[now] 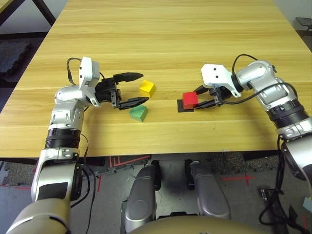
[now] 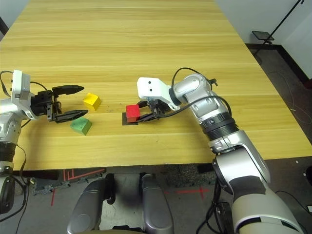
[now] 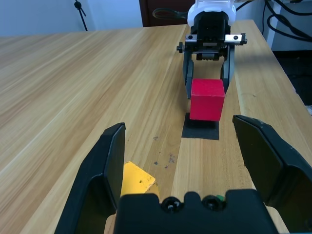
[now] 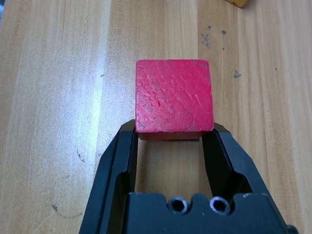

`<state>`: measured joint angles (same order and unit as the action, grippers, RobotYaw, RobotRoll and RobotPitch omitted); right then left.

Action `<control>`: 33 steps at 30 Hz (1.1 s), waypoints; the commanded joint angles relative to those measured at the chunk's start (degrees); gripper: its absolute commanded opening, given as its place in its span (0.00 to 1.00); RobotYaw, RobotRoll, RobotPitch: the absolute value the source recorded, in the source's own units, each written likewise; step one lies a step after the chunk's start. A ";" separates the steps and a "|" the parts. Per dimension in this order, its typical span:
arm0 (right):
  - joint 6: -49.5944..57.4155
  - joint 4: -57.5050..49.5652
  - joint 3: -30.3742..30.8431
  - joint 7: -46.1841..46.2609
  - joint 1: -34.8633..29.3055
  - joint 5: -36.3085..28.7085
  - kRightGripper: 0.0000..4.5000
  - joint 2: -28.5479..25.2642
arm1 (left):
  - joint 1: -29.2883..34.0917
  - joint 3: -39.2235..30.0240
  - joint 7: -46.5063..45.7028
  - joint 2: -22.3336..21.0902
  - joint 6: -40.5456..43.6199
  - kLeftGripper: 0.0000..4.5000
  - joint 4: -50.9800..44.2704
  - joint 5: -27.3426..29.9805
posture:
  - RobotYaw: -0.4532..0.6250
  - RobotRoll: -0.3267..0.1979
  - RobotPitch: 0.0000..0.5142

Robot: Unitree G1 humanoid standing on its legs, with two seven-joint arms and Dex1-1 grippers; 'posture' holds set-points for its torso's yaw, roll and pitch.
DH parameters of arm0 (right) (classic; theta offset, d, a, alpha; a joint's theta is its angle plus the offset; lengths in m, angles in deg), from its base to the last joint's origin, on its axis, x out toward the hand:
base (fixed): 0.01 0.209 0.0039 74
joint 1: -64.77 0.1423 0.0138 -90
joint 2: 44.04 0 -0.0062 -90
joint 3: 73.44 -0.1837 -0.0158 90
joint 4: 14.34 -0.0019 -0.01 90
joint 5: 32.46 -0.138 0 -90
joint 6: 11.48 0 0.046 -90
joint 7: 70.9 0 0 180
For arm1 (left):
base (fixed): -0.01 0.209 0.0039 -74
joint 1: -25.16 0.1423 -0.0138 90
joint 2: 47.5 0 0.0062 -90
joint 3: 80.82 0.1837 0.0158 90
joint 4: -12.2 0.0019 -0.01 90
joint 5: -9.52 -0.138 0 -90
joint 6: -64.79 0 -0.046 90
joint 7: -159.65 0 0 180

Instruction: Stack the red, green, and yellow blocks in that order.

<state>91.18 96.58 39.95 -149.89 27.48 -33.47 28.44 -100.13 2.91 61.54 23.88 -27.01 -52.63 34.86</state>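
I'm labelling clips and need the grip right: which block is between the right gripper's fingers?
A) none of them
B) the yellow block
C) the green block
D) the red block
D: the right gripper's fingers are closed on the sides of the red block, by the black square patch.

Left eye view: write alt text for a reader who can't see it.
The robot's right gripper holds a red block at a black square on a wooden table. The open left gripper is near a yellow block and a green block.
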 commanded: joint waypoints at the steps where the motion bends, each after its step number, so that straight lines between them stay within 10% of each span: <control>1: 0.87 -0.78 -0.25 2.07 -1.55 1.24 0.45 0.81 | 0.72 0.21 -0.15 -0.04 0.52 1.00 -1.06 0.11 | 0.66 0.62 0.41; 33: 1.70 2.91 -0.96 4.27 -2.61 2.41 0.45 3.45 | -0.74 0.66 0.06 0.29 1.21 1.00 0.02 -0.48 | 0.66 0.63 0.43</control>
<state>91.97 100.28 38.76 -145.01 26.10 -31.33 32.10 -100.71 3.01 61.39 24.11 -25.44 -53.60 34.84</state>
